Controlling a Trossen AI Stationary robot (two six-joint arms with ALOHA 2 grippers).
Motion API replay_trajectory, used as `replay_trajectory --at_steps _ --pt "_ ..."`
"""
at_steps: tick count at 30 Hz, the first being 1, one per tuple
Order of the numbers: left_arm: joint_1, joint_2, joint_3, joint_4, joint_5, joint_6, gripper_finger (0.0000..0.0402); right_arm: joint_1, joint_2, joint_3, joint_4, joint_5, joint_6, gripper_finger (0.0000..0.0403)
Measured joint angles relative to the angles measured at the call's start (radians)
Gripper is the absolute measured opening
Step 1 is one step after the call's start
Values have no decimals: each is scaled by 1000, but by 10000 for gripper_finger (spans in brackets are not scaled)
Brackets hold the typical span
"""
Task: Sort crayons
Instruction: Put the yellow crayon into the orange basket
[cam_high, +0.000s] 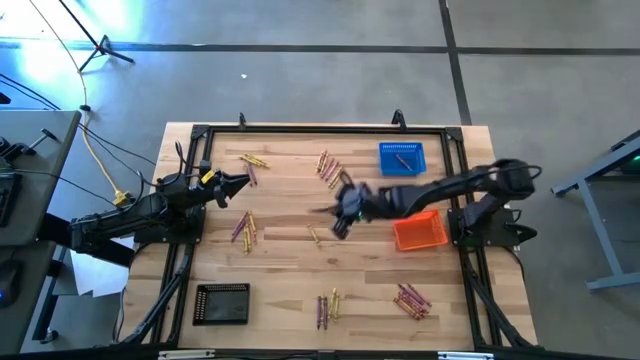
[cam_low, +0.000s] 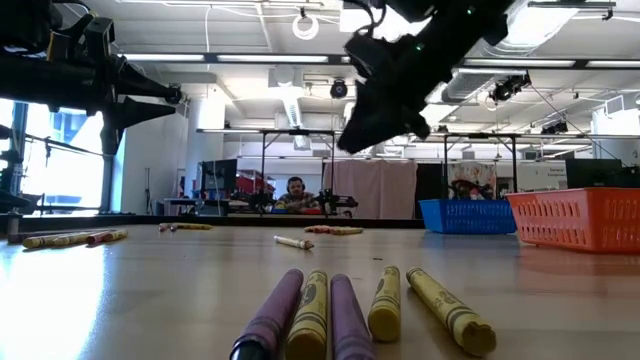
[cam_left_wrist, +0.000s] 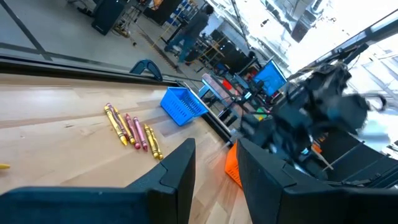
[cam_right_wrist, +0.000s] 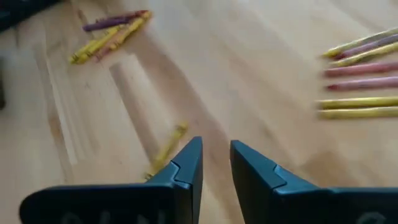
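The right gripper (cam_right_wrist: 216, 163), fingers slightly apart and empty, is poised over a lone yellow crayon (cam_right_wrist: 166, 150) (light, stiff, apt to roll), best pinched mid-shaft.

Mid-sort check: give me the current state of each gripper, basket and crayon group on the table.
Right gripper: open, empty, above a lone yellow crayon.
Left gripper: open, empty, at the table's left edge.
Blue basket: upright, a crayon inside.
Orange basket: upright, contents unclear.
Black basket: upright, looks empty.
Crayon groups: loose on the table.
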Motion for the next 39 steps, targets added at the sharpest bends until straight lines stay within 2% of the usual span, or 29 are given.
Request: replay_trajectory --at_steps 4,12,22,28,30,35,39 --pt "0 0 0 0 0 0 106 57 119 2 81 22 48 67" --pt "0 0 0 0 0 0 106 88 271 124 53 -18 6 67" --pt "0 0 0 0 0 0 106 88 319 228 -7 -50 -34 67" --pt "0 0 0 1 0 0 106 94 320 246 -23 -54 69 67" --pt "0 0 0 1 0 0 106 94 320 246 -23 -54 3 67" --pt "0 0 0 0 0 0 106 96 320 246 -21 -54 -301 67" --pt "0 0 0 0 0 0 106 96 320 246 -16 -55 -390 67"
